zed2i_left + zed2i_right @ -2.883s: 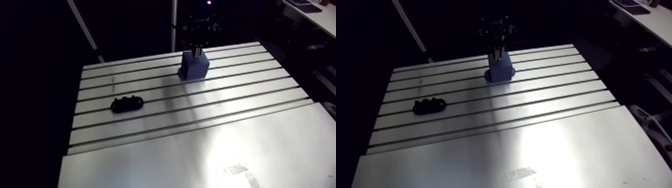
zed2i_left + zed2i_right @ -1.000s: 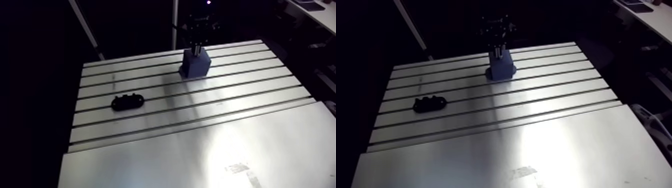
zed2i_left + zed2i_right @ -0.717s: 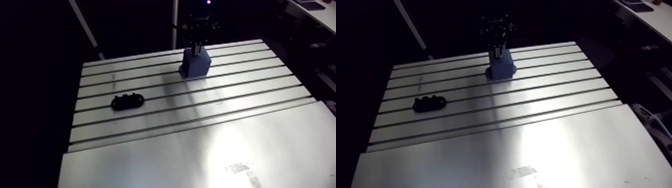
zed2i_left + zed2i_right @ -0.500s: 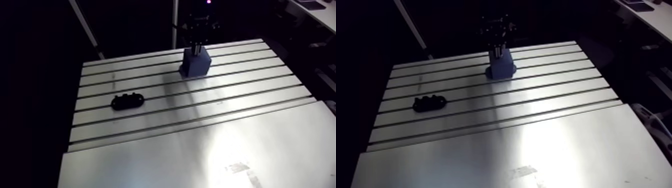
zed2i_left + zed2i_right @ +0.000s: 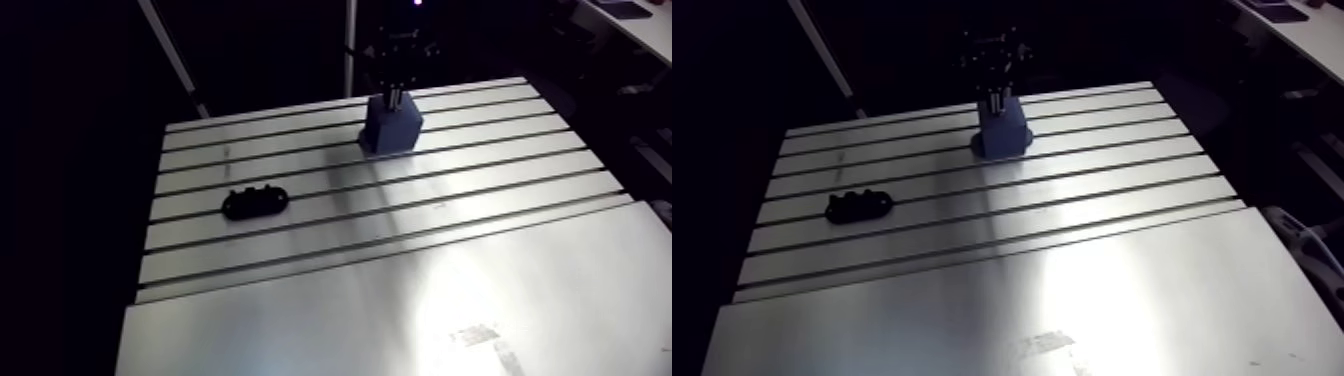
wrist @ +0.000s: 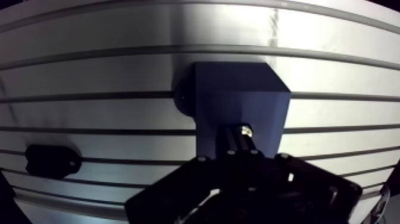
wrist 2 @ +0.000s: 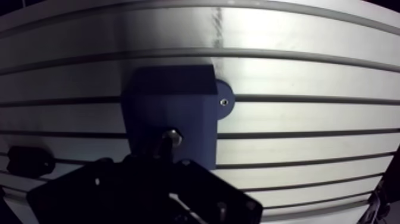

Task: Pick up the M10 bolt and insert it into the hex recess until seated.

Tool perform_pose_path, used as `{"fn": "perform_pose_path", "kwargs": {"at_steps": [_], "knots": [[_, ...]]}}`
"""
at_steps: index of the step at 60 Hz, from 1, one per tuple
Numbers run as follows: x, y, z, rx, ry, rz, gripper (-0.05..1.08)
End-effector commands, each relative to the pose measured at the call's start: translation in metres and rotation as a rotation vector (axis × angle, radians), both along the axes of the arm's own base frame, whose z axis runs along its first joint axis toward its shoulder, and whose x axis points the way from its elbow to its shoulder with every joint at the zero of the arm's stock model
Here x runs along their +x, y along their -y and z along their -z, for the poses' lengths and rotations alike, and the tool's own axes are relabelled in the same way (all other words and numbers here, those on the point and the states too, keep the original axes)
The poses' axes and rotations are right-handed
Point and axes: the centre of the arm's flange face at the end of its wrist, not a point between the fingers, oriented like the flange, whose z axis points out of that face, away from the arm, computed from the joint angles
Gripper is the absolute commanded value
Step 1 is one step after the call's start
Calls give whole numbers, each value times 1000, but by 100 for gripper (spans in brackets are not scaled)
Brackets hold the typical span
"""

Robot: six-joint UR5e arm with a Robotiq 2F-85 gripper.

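A dark blue block (image 5: 392,127) stands on the slotted table (image 5: 400,290) near its far edge. My gripper (image 5: 393,97) comes straight down onto the block's top. In the wrist view the dark fingers (image 6: 233,142) stand close together over the block (image 6: 238,95). Between them a shiny metal bolt end (image 6: 243,128) shows against the block's top face. The hex recess is hidden under the bolt and fingers.
A black oval fixture (image 5: 255,203) lies on the table's left side, well away from the block, and appears beside the gripper in the wrist view (image 6: 52,159). The block's base has a round lug with a screw hole (image 7: 223,101). T-slots run across the table.
The view has shifted slightly. The gripper stays over the blue block with the bolt; nothing on the table has visibly moved.
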Motion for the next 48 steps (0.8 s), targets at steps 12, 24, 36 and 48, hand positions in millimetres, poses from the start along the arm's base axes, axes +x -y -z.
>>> {"fn": "perform_pose_path", "kwargs": {"at_steps": [12, 24, 36, 48], "knots": [[0, -1, 0, 5, 1, -1, 102], [0, -1, 4, 3, 7, -3, 102], [0, 1, 5, 3, 9, -4, 102], [0, 0, 4, 3, 8, -4, 102]]}}
